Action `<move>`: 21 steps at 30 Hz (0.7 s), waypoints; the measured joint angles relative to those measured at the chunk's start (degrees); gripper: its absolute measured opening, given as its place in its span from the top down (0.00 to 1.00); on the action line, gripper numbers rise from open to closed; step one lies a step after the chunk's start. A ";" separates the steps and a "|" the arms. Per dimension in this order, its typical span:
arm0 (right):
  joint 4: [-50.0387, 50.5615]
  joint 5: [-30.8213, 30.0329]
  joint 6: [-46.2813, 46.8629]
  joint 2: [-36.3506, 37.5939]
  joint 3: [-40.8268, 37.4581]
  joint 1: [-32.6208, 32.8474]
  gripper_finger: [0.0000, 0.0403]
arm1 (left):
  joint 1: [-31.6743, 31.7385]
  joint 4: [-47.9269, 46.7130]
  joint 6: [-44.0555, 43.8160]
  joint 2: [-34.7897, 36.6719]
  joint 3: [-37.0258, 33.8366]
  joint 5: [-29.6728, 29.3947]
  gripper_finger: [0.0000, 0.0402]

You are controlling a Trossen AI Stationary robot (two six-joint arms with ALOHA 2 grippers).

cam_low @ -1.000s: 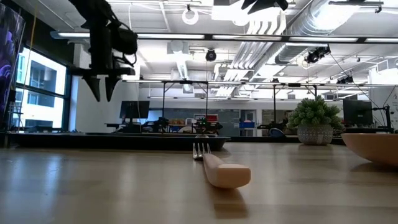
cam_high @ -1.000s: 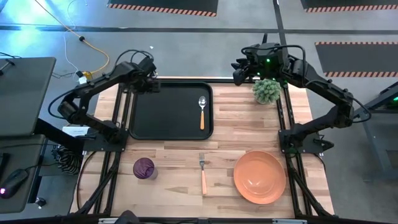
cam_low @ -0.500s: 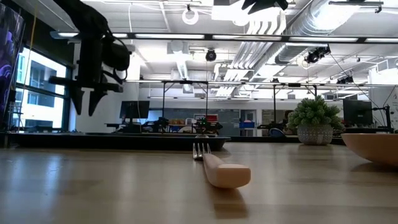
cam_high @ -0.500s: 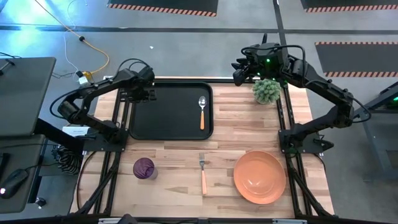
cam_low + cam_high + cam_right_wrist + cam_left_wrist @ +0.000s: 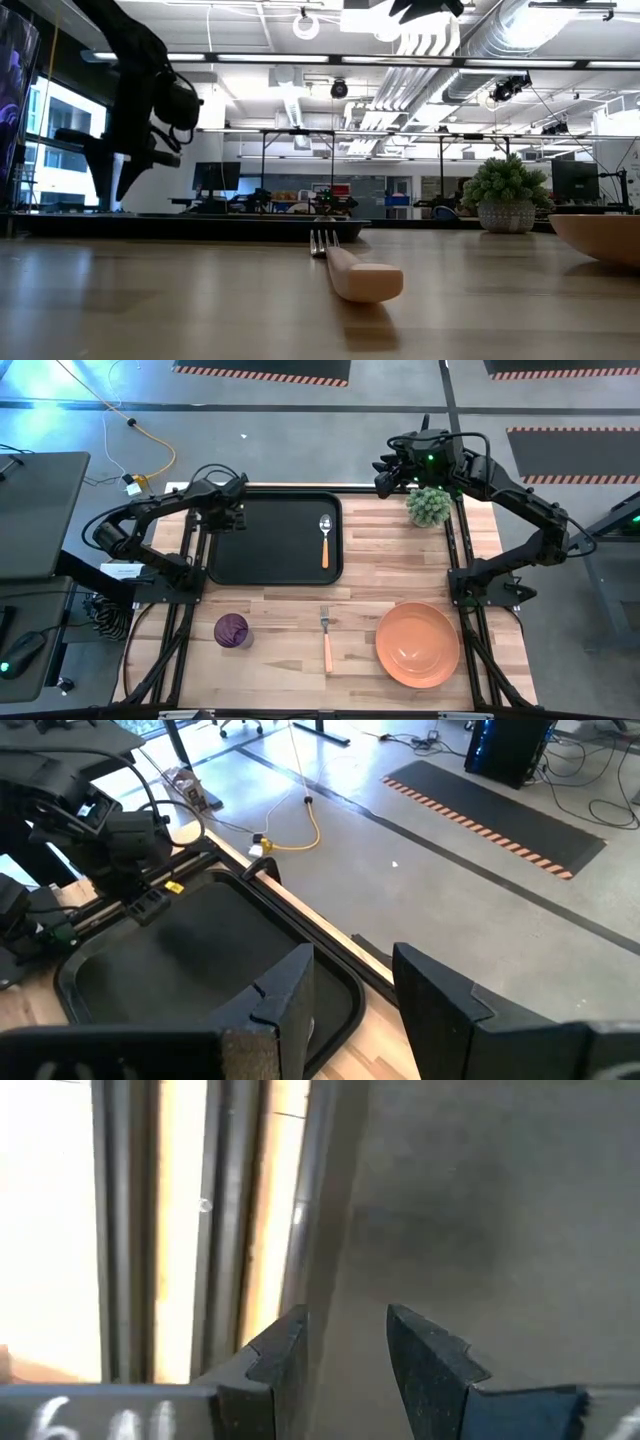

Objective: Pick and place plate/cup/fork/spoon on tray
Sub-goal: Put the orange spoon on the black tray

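Hovering over the left edge of the tray (image 5: 275,540), the left hand (image 5: 232,515) has its fingers (image 5: 275,1365) parted by a narrow gap with nothing between them, and from where I stand it looks free to go for the next piece. The right hand (image 5: 383,478) waits beyond the far edge of the worktop (image 5: 400,570), beside the small potted plant (image 5: 429,506), its fingers likewise apart and empty.

Only the spoon (image 5: 325,540) lies in the tray, toward its right side. The cup (image 5: 231,630) stands on the wood well in front of the tray, on the left arm's side, so I would judge it the natural next pick. The fork (image 5: 326,637) lies in the middle of the front edge and the plate (image 5: 417,644) to its right.

To do it well, I'd have the left hand swing clear of the tray rim first, then drop straight down around the cup and close gently, since a light tumbler could tip or skid.
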State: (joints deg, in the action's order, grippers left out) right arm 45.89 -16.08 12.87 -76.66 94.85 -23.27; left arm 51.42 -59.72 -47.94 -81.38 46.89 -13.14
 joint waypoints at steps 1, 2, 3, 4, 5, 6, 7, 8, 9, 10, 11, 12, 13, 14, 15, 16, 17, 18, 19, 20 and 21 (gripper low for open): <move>0.16 -0.01 0.12 0.00 0.00 0.00 0.68 | 0.06 -0.06 0.03 0.00 -0.31 -0.40 0.68; 0.29 -0.02 0.12 0.00 0.00 0.00 0.68 | 0.28 -0.15 0.04 0.00 -0.55 -0.49 0.68; 0.32 -0.01 0.12 0.00 0.00 0.00 0.68 | 0.48 -0.02 0.00 0.00 -0.87 -0.49 0.68; 0.47 -0.01 0.12 0.00 0.00 0.00 0.68 | 0.63 -0.02 -0.06 0.00 -1.32 -0.39 0.68; 0.66 -0.02 0.12 0.00 0.00 0.00 0.68 | 0.75 -0.04 -0.26 0.00 -1.71 0.07 0.68; 0.68 -0.02 0.12 0.00 0.00 0.00 0.68 | 0.81 -0.01 -0.47 0.00 -2.17 0.34 0.68; 0.66 -0.02 0.12 0.00 0.00 0.00 0.68 | 0.81 -0.08 -0.62 0.00 -2.51 0.40 0.68; 0.67 -0.01 0.12 0.00 -0.02 0.00 0.68 | 0.81 0.01 -0.90 0.00 -2.87 0.48 0.68; 0.66 -0.02 0.12 0.00 -0.02 0.00 0.68 | 0.81 0.09 -0.92 0.00 -3.14 0.51 0.68; 0.66 -0.02 0.12 0.00 -0.02 0.00 0.68 | 0.81 0.05 -0.92 0.00 -3.31 0.49 0.68; 0.66 -0.02 0.12 0.00 -0.04 0.00 0.68 | 0.79 0.07 -0.94 0.00 -3.42 0.37 0.68; 0.68 -0.02 0.12 0.00 -0.04 0.00 0.68 | 0.82 0.12 -0.95 0.00 -3.49 0.04 0.68; 0.68 -0.02 0.11 0.00 -0.04 0.00 0.68 | 0.95 0.18 -0.95 0.00 -3.63 -0.33 0.68; 0.68 -0.02 0.07 0.00 -0.05 0.00 0.68 | 1.16 0.25 -0.95 0.00 -3.78 -0.54 0.68; 0.67 -0.02 -0.02 0.00 -0.07 0.00 0.68 | 1.44 0.38 -0.96 0.00 -3.99 -0.71 0.68; 0.68 -0.02 -0.08 0.00 -0.06 0.00 0.68 | 1.71 0.46 -0.95 0.00 -4.18 -0.75 0.68; 0.68 -0.02 -0.08 0.00 -0.07 0.00 0.68 | 1.98 0.65 -0.96 0.00 -4.39 -0.74 0.68; 0.68 -0.02 -0.08 0.00 -0.07 0.00 0.68 | 2.26 1.17 -0.94 0.02 -4.71 -0.69 0.68; 0.68 -0.02 -0.08 0.00 -0.07 0.00 0.68 | 2.44 1.62 -0.82 0.02 -5.09 -0.42 0.68; 0.68 -0.02 -0.08 0.00 -0.07 0.00 0.68 | 2.68 2.32 -0.27 0.02 -5.50 0.07 0.68; 0.68 -0.02 -0.08 0.00 -0.07 0.00 0.68 | 2.77 3.17 0.10 0.02 -6.06 0.54 0.68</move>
State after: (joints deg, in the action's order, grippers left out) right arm 46.57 -16.10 12.80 -76.66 94.78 -23.27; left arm 54.19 -56.55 -47.84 -81.36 40.83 -12.59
